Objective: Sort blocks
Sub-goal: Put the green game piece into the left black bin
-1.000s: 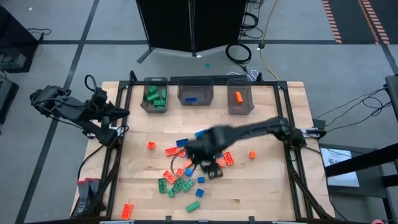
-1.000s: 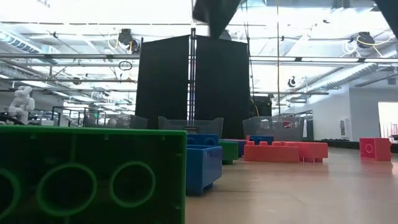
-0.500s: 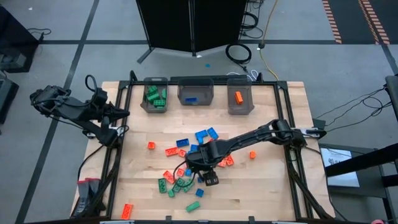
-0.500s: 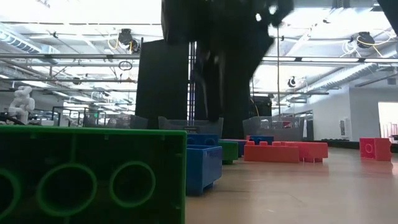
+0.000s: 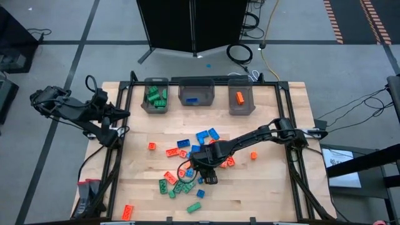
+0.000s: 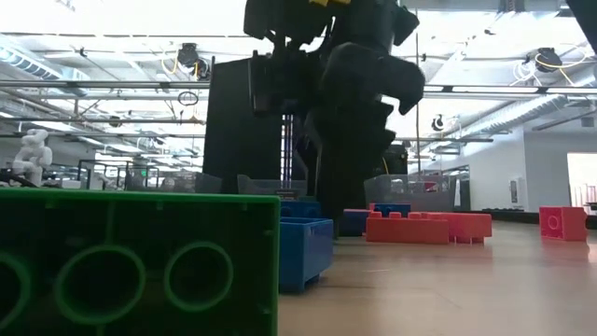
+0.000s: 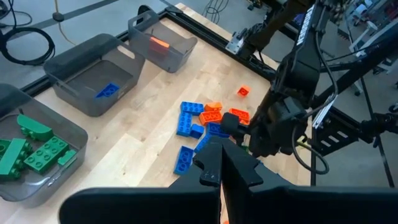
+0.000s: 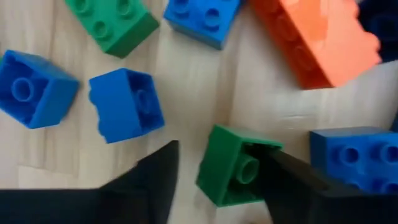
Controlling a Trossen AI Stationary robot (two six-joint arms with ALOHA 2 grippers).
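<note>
Green, blue and orange-red blocks lie scattered in a pile (image 5: 187,169) on the middle of the table. My right gripper (image 5: 199,167) reaches in from the table's right side and points down into the pile. It is open. In the right wrist view its fingers stand on either side of a small green block (image 8: 233,168) that lies on the wood, with blue blocks (image 8: 124,106) and an orange-red one (image 8: 314,43) close around. My left gripper (image 5: 122,114) waits shut at the table's left edge. My right gripper (image 8: 222,151) comes from above with one finger (image 8: 155,180) clear of the green block's side and the other finger (image 8: 292,177) at its opposite edge (image 8: 264,152). Whether that finger touches the block I cannot tell. The block lies on the table.
Three grey bins stand along the far edge: one with green blocks (image 5: 155,97), one with a blue block (image 5: 196,94), one with an orange-red block (image 5: 240,97). A lone orange block (image 5: 254,155) lies to the right. More blocks lie near the near edge (image 5: 128,211).
My right gripper has swung a little toward the near edge and come down onto the pile. In the low view it drops from the top of the picture to just above the blocks. The blocks have kept their places.
</note>
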